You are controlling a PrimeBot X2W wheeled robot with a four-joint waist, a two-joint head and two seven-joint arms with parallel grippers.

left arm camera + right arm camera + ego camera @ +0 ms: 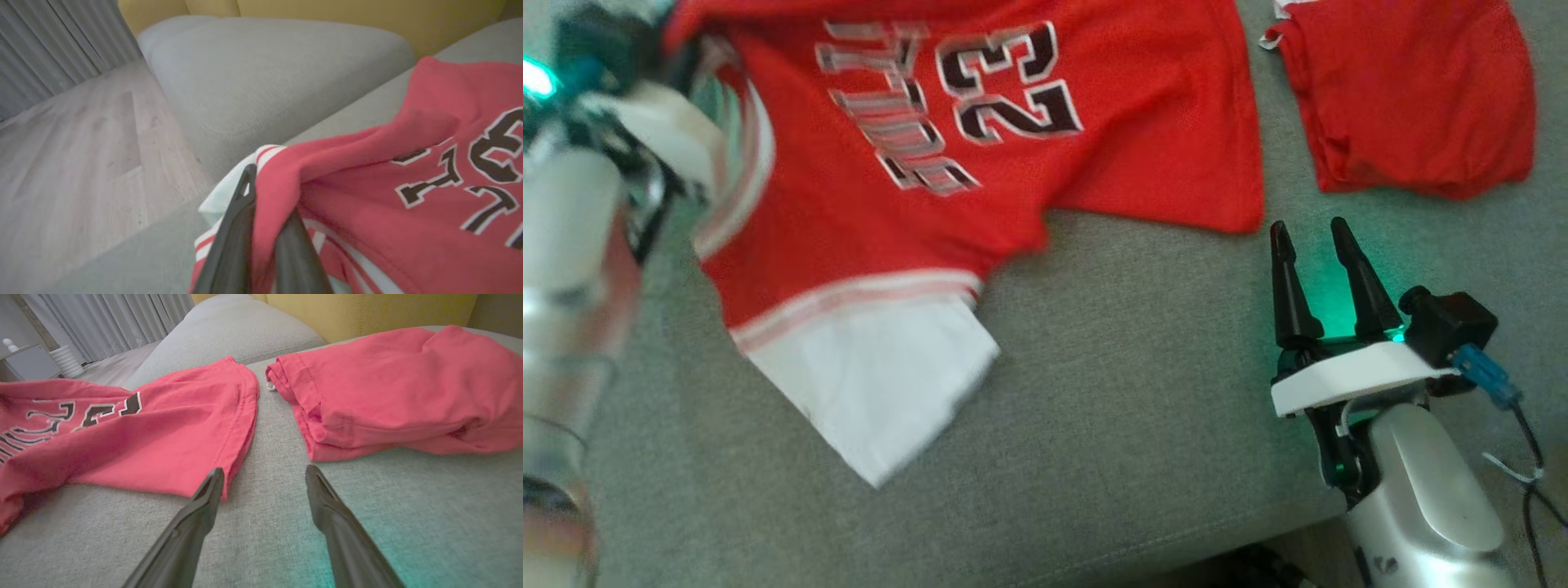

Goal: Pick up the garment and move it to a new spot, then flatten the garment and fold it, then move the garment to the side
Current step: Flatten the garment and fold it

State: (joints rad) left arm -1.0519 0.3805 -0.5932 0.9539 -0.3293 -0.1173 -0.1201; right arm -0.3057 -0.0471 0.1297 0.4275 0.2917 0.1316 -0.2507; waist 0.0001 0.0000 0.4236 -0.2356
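Closest to me in the head view, the right gripper (1311, 224) sits at about 4 o'clock. Its two dark fingers point toward 12 and are spread wide, with bare grey cushion (1135, 425) between them. Through its own wrist camera, one fingertip lies just beside the corner of the jersey (143, 433) hem, though I cannot tell whether they touch. At 9 o'clock in the head view my left forearm (568, 245) is a pale blur, and that arm's end is too smeared to read there. The left wrist camera is clearer: the left gripper (269, 196) is clamped narrow on a bunched fold of the jersey at its red-and-white striped edge, with red cloth pinched between the two fingers. Just past the centre of the head view, a white sleeve (874, 392) lies flat on the cushion and points toward 7 o'clock. Beyond it the red body of the jersey spreads from the centre up toward 11 and 12 o'clock, printed side up. Its black-and-white number and lettering are sideways to me, and its surface is rumpled into soft ridges. At 1 o'clock a second red garment (1413, 98) lies folded, near the jersey but apart from it, with a strip of cushion between them. Farther off in the wrist views, a yellow backrest (367, 310) runs along 12 o'clock. A wooden floor (73, 143) lies at 9 o'clock, and grey curtains (49, 49) hang at 10.
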